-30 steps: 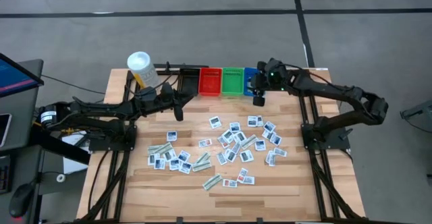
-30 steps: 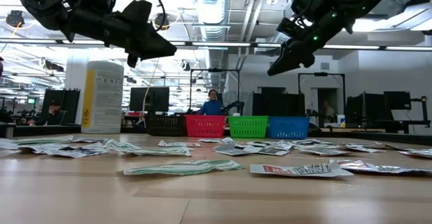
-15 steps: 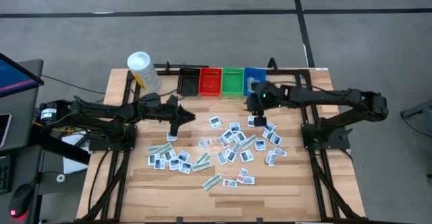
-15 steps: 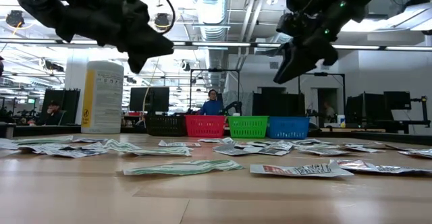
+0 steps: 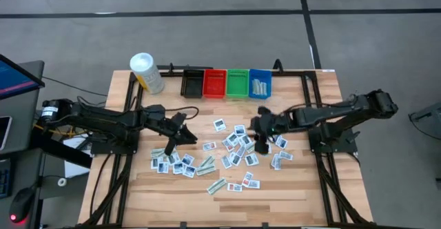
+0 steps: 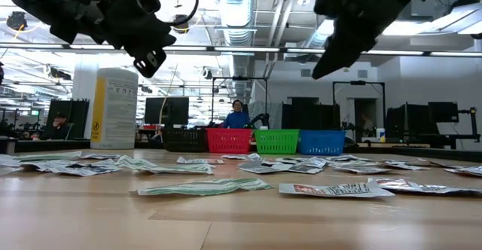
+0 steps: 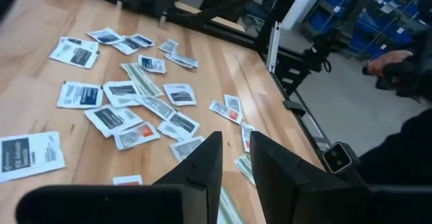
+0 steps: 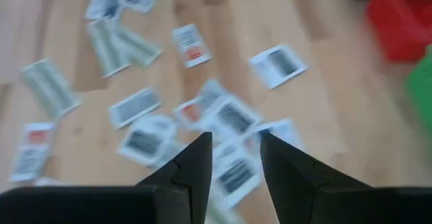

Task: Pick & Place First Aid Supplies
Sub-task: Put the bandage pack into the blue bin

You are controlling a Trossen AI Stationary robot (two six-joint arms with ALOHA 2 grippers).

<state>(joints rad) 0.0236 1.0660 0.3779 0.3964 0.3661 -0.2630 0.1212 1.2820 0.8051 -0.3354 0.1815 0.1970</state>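
high view, both claws parted, empty, above packets (image 5: 238,146)

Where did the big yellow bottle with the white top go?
In the high view the yellow bottle stands at the table's far left corner, just left of the black bin.
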